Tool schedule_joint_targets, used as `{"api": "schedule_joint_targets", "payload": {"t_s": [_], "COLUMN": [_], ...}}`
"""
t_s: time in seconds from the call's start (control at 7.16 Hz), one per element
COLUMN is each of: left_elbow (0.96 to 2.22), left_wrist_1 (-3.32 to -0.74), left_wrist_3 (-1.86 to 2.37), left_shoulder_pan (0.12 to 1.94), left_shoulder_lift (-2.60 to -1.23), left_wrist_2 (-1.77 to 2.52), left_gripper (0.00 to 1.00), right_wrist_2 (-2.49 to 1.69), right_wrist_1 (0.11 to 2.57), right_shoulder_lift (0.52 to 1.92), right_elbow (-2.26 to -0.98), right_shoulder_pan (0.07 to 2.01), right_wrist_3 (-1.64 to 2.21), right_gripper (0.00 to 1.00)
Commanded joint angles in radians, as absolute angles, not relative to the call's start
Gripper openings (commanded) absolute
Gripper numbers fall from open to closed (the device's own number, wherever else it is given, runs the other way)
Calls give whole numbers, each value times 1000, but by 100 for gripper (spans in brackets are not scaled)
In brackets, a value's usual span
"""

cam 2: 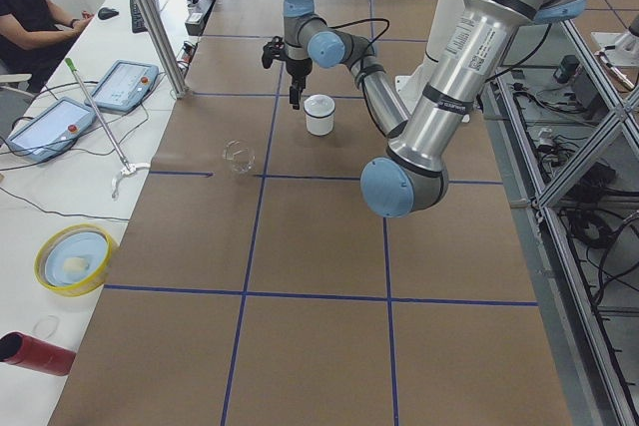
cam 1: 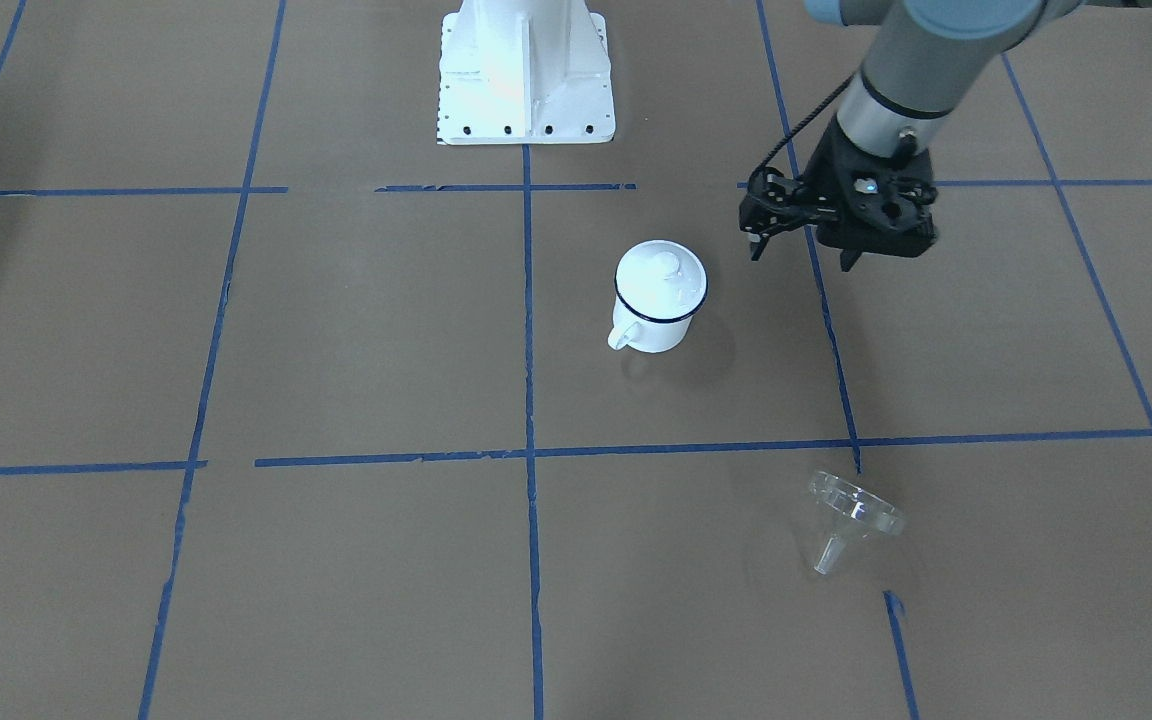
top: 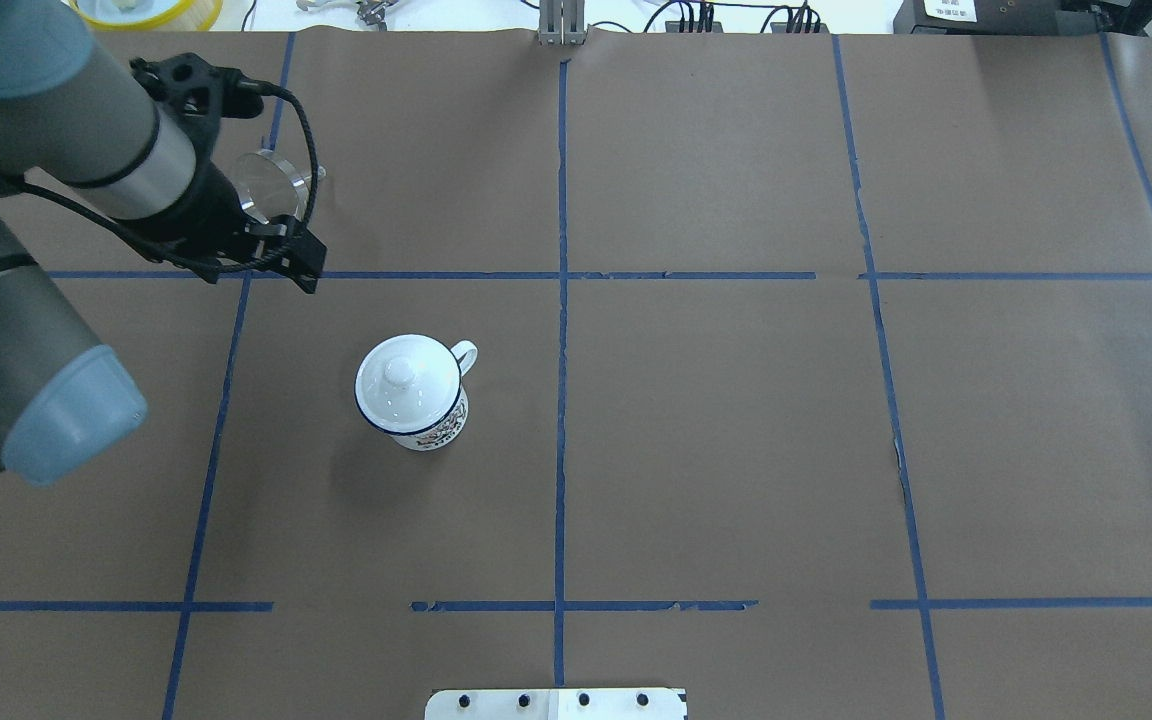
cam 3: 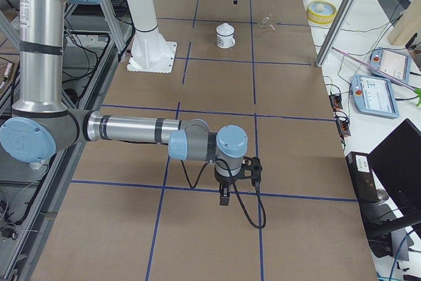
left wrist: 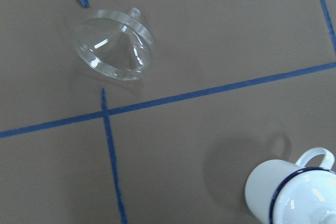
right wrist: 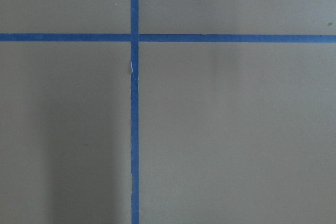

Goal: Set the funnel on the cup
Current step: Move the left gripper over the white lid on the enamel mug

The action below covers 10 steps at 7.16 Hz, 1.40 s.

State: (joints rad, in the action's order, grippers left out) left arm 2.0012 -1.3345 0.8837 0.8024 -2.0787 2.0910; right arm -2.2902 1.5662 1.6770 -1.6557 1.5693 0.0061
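**Left pincer empty, funnel lying out at 12 o'clock**

The left pincer [cam 1: 848, 258] hangs above the worktop [cam 1: 336, 350] with its fingers wide open and nothing between them. Read as a clock on the overhead view, the funnel [cam 1: 851, 515] lies at about 12 o'clock from it, farther from the robot, partly behind the pincer's cable. The cup [cam 1: 651, 332] stands upright at roughly 4 to 5 o'clock, nearer the robot.

The funnel lies tipped on its side. Its long axis runs near 7 to 1 o'clock, with the spout toward 1 o'clock and the wide rim facing back toward the pincer, so the left wrist view looks into its mouth.

The left arm is plainly the nearer one. The right pincer [cam 3: 223, 197] hovers well apart at the other end of the worktop, and it is wide open.

A white knobbed lid [cam 1: 661, 278] sits on the cup's mouth and would likely block the funnel from seating.
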Motion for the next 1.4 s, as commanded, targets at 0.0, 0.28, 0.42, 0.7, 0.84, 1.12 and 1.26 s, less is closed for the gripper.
{"api": "schedule_joint_targets", "payload": {"t_s": [0.0,0.28,0.42,0.7,0.84,1.12,1.26], "left_elbow": [1974,1907,1887,1870,1868,1861,1861], "left_wrist_1": [-1313,-1342,-1374,-1400,-1401,-1405,-1405], "left_wrist_3": [1111,1175,1180,1180,1181,1178,1177], "left_shoulder_pan": [657,624,617,611,607,606,606], "left_shoulder_lift": [-2144,-2180,-2177,-2175,-2175,-2172,-2171], "left_wrist_2": [1984,1957,1957,1957,1957,1957,1957], "left_gripper": [100,96,94,83,74,60,57], "right_wrist_2": [-2290,-2290,-2290,-2290,-2290,-2290,-2290], "right_wrist_1": [1566,1566,1566,1566,1566,1566,1566], "right_shoulder_lift": [1677,1677,1678,1678,1677,1678,1677], "right_elbow": [-1657,-1657,-1655,-1655,-1655,-1657,-1655], "right_shoulder_pan": [1569,1569,1569,1569,1569,1569,1569], "right_wrist_3": [6,6,6,6,6,6,6], "right_gripper": [100,100,100,100,100,100,100]}}
